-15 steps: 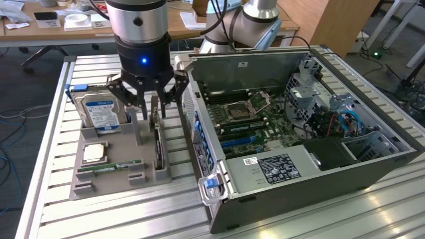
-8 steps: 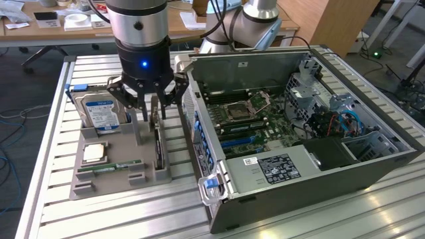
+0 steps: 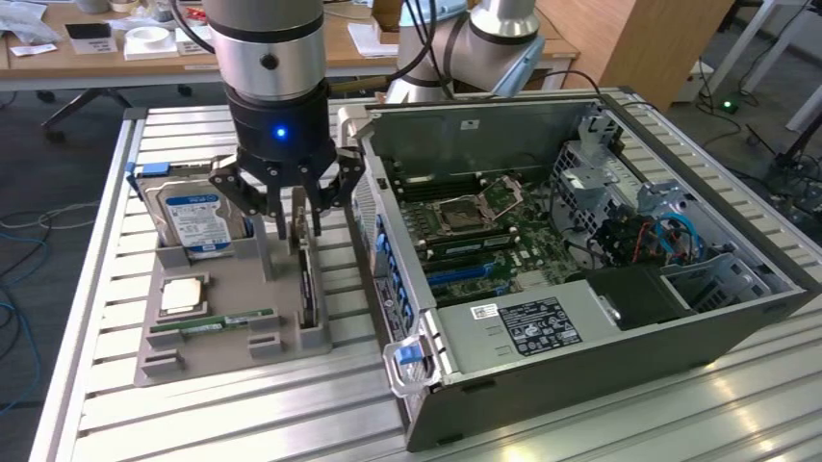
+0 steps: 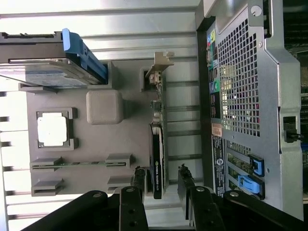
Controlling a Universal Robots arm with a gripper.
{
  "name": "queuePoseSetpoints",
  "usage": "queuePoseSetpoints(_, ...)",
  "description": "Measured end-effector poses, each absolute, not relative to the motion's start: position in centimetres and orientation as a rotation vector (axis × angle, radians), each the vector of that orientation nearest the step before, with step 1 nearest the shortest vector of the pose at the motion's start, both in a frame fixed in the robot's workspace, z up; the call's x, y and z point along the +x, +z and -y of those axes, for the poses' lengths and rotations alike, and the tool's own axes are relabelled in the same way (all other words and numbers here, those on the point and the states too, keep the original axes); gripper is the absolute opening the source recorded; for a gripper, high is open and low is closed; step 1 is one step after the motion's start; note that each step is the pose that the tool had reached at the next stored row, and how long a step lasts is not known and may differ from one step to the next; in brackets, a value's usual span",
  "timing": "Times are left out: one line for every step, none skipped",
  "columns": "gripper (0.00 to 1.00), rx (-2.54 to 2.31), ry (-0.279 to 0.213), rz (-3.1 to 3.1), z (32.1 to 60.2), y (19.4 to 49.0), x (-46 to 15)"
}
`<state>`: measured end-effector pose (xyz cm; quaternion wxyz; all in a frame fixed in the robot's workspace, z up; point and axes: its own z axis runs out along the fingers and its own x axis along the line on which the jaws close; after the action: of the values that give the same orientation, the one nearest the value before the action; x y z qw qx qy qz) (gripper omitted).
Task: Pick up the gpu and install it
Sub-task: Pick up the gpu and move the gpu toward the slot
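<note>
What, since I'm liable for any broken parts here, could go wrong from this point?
1. The gripper is open and straddles the gpu, with a wider gap on one side. Closing unevenly might tilt the card in its grey holder.
2. The hard drive stands in the same holder, near the gripper's linkage, and might get brushed.
3. The computer case wall runs close alongside, so a lifted card might catch on it.

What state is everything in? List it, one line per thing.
gripper: open, fingers either side of the gpu, gaps visible.
gpu: standing on edge in the grey tray, not lifted.
hard drive: upright in its tray slot.
CPU chip: flat in its tray recess.
memory stick: resting in its tray holders.
computer case: on its side, panel off, interior exposed.
</note>
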<state>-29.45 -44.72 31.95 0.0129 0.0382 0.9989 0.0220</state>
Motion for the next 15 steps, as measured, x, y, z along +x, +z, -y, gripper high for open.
queuePoseSetpoints(0.42, 0.119, 0.068, -3.113, 44.72, 31.95, -29.45)
queuePoseSetpoints(0.42, 0.119, 0.069, -3.113, 44.72, 31.94, -29.45)
queuePoseSetpoints(0.42, 0.119, 0.069, -3.113, 44.72, 31.93, -29.45)
queuePoseSetpoints(0.42, 0.119, 0.069, -3.113, 44.72, 31.93, -29.45)
queuePoseSetpoints(0.42, 0.119, 0.069, -3.113, 44.72, 31.93, -29.45)
queuePoseSetpoints(0.42, 0.119, 0.069, -3.113, 44.72, 31.93, -29.45)
queuePoseSetpoints(0.42, 0.119, 0.069, -3.113, 44.72, 31.92, -29.45)
queuePoseSetpoints(0.42, 0.119, 0.069, -3.112, 44.72, 31.85, -29.45)
queuePoseSetpoints(0.42, 0.119, 0.069, -3.112, 44.72, 31.76, -29.45)
queuePoseSetpoints(0.42, 0.119, 0.069, -3.113, 44.72, 31.67, -29.45)
queuePoseSetpoints(0.42, 0.119, 0.069, -3.112, 44.72, 31.56, -29.45)
queuePoseSetpoints(0.42, 0.119, 0.069, -3.112, 44.72, 31.44, -29.45)
queuePoseSetpoints(0.42, 0.119, 0.069, -3.112, 44.72, 31.36, -29.45)
queuePoseSetpoints(0.42, 0.119, 0.069, -3.113, 44.72, 31.35, -29.45)
queuePoseSetpoints(0.42, 0.119, 0.068, -3.113, 44.73, 31.35, -29.45)
